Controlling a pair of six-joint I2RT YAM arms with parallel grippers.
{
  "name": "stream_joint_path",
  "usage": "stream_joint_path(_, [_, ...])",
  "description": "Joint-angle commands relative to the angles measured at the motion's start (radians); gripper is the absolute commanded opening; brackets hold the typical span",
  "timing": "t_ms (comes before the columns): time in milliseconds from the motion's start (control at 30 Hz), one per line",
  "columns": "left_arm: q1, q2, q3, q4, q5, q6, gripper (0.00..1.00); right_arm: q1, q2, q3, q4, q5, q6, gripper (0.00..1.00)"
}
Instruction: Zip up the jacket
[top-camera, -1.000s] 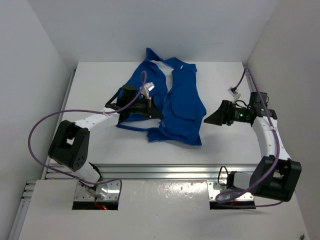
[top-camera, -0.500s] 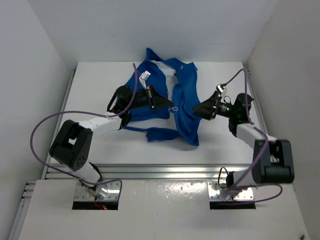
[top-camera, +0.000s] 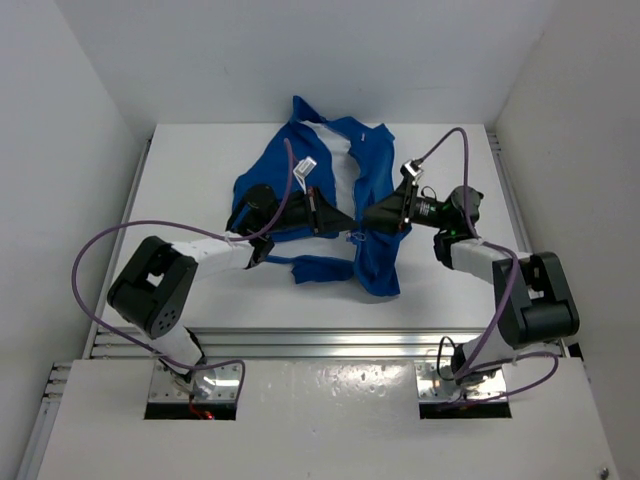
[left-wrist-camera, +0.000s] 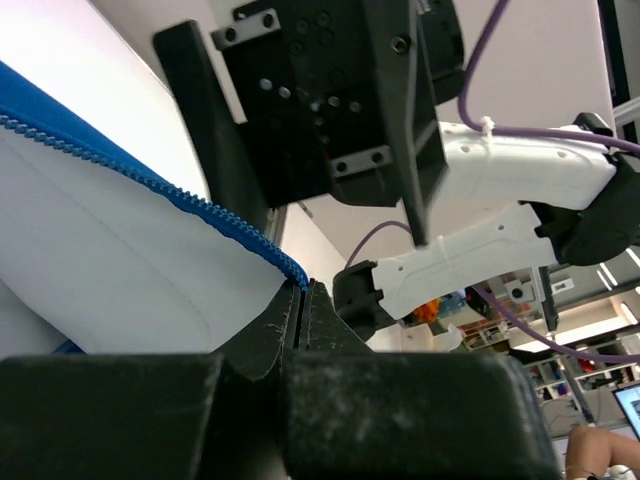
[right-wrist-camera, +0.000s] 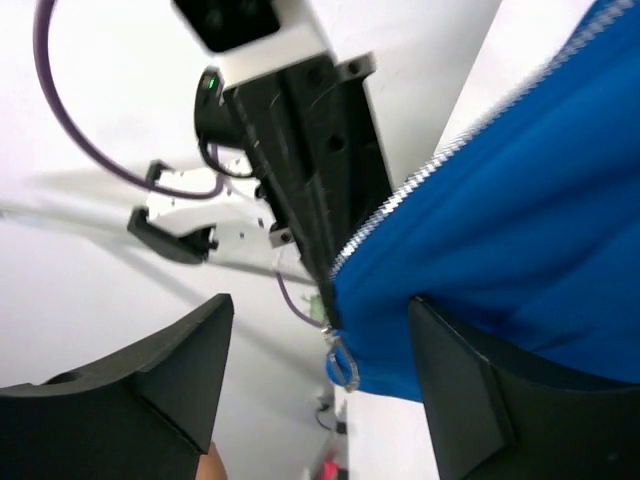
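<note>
Top view: we see the jacket (top-camera: 378, 190) on the worktop (top-camera: 190, 170), far middle, with the left hand (top-camera: 348, 224) and right hand (top-camera: 370, 216) meeting at its open front.

Left wrist: the left hand is pressed together, pinching the zipper edge (left-wrist-camera: 150, 180).

Right wrist: the right hand is spread, with blue fabric between its fingers (right-wrist-camera: 180, 370).

There is one jacket (top-camera: 378, 262) on one table (top-camera: 190, 170), and two grippers: the left gripper (top-camera: 349, 222) and the right gripper (top-camera: 370, 216).
</note>
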Motion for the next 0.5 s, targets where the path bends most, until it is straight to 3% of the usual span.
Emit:
stream_joint_path(0, [-0.009, -0.016, 0.034, 0.078, 0.018, 0.053, 0.00, 0.018, -0.047, -0.009, 0.036, -0.028, -0.053, 0.69])
stream_joint_path(67, [-0.009, -0.007, 0.044, 0.089, 0.018, 0.044, 0.00, 0.021, -0.059, -0.050, 0.030, -0.020, -0.068, 0.69])
stream_joint_path(233, [-0.009, -0.007, 0.044, 0.141, 0.018, -0.012, 0.00, 0.013, -0.128, -0.113, -0.183, 0.006, -0.252, 0.72])
stream_joint_path(333, [-0.009, -0.007, 0.044, 0.164, 0.018, -0.039, 0.00, 0.012, -0.122, -0.144, -0.154, 0.013, -0.232, 0.74])
stream_joint_path(467, [-0.018, 0.002, 0.035, 0.184, 0.007, -0.059, 0.00, 0.018, -0.109, -0.129, -0.131, 0.015, -0.211, 0.69])
